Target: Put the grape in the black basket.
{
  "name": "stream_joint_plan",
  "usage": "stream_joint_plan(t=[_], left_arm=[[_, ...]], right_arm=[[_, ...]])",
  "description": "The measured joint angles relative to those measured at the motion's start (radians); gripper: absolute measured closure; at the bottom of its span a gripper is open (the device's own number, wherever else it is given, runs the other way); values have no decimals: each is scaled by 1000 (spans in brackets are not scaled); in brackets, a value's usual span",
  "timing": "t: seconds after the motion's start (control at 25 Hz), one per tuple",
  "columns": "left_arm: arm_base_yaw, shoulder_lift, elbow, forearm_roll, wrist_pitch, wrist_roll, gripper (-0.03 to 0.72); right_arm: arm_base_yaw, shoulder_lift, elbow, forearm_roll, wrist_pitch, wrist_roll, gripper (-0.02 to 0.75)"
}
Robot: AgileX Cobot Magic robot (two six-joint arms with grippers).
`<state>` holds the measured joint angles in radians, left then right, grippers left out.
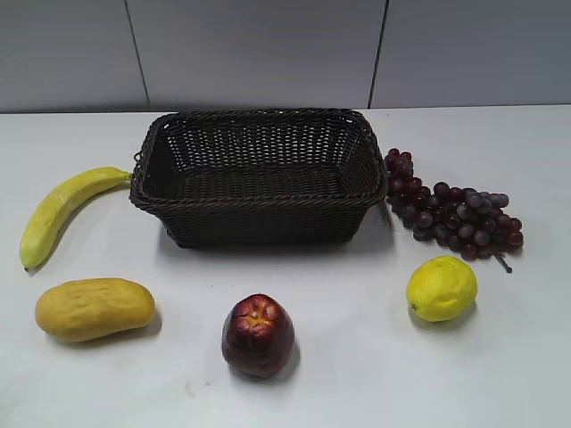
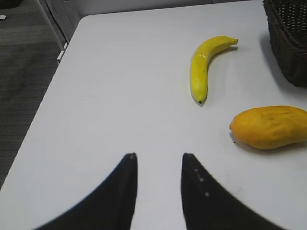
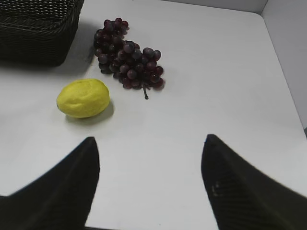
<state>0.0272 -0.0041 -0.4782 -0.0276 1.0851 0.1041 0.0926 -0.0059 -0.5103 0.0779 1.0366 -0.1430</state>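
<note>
The grape (image 1: 451, 209) is a long bunch of dark purple-red grapes lying on the white table just right of the black basket (image 1: 259, 209). It also shows in the right wrist view (image 3: 127, 60), beside the basket's corner (image 3: 38, 33). The basket is empty. My right gripper (image 3: 149, 143) is open and empty, well short of the grape. My left gripper (image 2: 158, 158) is open and empty over bare table at the left. Neither gripper shows in the exterior view.
A banana (image 1: 62, 207) and a mango (image 1: 94, 308) lie left of the basket. A dark red apple (image 1: 258, 334) sits in front of it. A lemon (image 1: 442, 287) lies just in front of the grape. The table's right edge (image 3: 283, 72) is close.
</note>
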Motion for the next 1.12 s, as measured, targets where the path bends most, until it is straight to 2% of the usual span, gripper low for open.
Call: stream_joint_plan(t=[0.64,0.8,0.88,1.12], left_arm=[[0,0,0,0,0,0,455],[0,0,0,0,0,0,455],[0,0,0,0,0,0,455],[0,0,0,0,0,0,455]], right_arm=[[0,0,0,7,0,0,231],[0,28,-8,16,-12,3,257],[0,66,-23,22,-115,4,260],[0,257,-27,23,-621,5,241]])
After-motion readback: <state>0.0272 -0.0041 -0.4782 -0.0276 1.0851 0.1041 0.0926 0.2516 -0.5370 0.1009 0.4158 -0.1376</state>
